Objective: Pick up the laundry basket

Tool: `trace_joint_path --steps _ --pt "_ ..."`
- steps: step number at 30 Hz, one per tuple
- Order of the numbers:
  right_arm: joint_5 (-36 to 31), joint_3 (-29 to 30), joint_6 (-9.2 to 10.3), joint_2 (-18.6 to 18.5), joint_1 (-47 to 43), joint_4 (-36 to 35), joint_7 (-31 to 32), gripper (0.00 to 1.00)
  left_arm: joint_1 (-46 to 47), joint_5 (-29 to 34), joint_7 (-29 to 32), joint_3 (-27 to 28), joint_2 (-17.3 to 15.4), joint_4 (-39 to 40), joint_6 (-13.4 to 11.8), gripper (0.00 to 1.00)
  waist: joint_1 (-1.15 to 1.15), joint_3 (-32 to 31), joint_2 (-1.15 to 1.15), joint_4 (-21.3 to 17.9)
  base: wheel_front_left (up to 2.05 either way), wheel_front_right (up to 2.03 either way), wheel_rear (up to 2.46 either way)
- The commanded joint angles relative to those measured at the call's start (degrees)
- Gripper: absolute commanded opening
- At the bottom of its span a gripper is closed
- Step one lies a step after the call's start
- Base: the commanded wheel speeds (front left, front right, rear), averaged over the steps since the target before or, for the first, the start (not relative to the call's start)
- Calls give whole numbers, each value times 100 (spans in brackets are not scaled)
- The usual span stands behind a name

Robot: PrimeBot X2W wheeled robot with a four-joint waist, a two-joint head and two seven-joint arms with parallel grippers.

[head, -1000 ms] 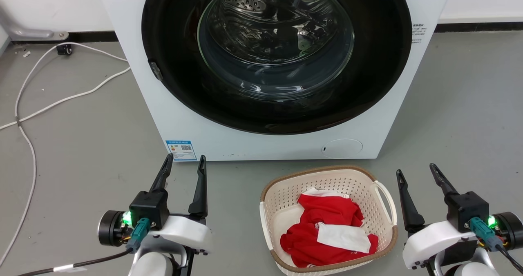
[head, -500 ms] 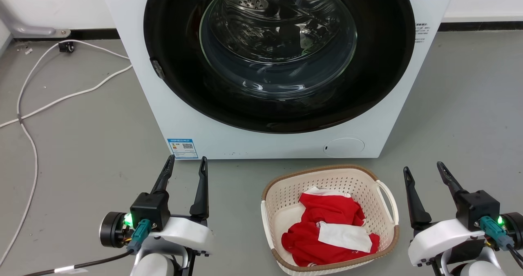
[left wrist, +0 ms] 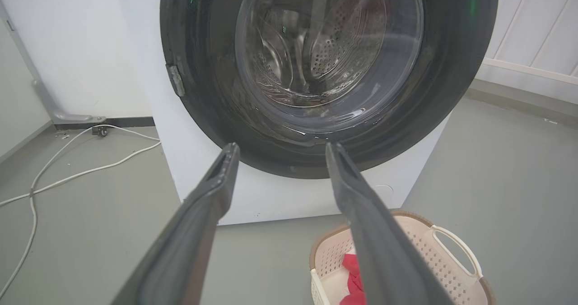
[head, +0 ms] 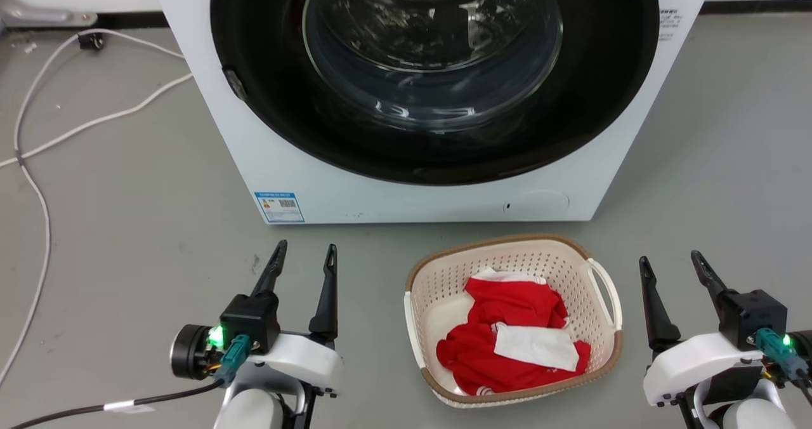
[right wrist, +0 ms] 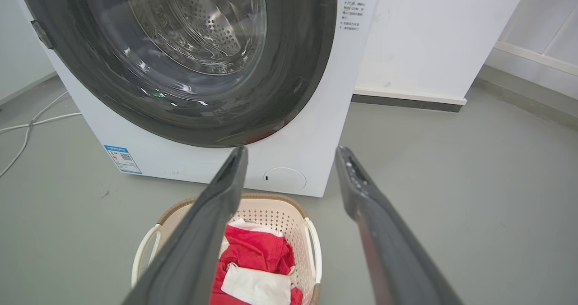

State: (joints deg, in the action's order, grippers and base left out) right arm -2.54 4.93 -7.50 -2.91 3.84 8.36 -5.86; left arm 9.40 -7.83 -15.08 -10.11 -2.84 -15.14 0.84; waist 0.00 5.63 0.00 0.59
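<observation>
Cream laundry basket (head: pixel 539 269) between the grippers, nearer the right gripper (head: pixel 670 257), farther from the left gripper (head: pixel 306 246), both splayed and empty

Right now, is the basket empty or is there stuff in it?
Not empty. The laundry basket holds crumpled red cloth with a white piece lying on top.

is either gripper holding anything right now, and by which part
Nothing is held. The left gripper and right gripper are both open, apart from the laundry basket between them.
</observation>
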Motion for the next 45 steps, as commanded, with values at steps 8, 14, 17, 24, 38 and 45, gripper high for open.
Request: trace_joint_path --steps 8,14,17,24,38,45 --pt "-17 160 2 5 410 451 -43 100 388 -185 -12 -351 -8 -534 -61 100 0 682 0 -181 0 0 0" --pt "-45 258 3 5 882 1022 -49 100 902 -379 26 -630 -7 -1239 -71 100 0 1284 0 -282 0 0 0" --pt "-90 313 2 5 1192 1354 -66 100 1226 -498 85 -776 -9 -1560 -44 100 0 1591 0 -318 0 0 0" --pt "-185 335 3 4 1988 2265 -96 100 1991 -708 177 -1081 -10 -2225 -87 100 0 2327 0 -417 0 0 0" --pt "-336 211 3 3 3860 4361 -207 100 3551 -1177 688 -1515 -7 -3714 -84 100 0 3416 0 -767 0 0 0" --pt "-552 246 3 -46 4655 5253 -298 100 4178 -1439 954 -1793 -8 -4332 -147 100 0 3765 0 -877 0 0 0"
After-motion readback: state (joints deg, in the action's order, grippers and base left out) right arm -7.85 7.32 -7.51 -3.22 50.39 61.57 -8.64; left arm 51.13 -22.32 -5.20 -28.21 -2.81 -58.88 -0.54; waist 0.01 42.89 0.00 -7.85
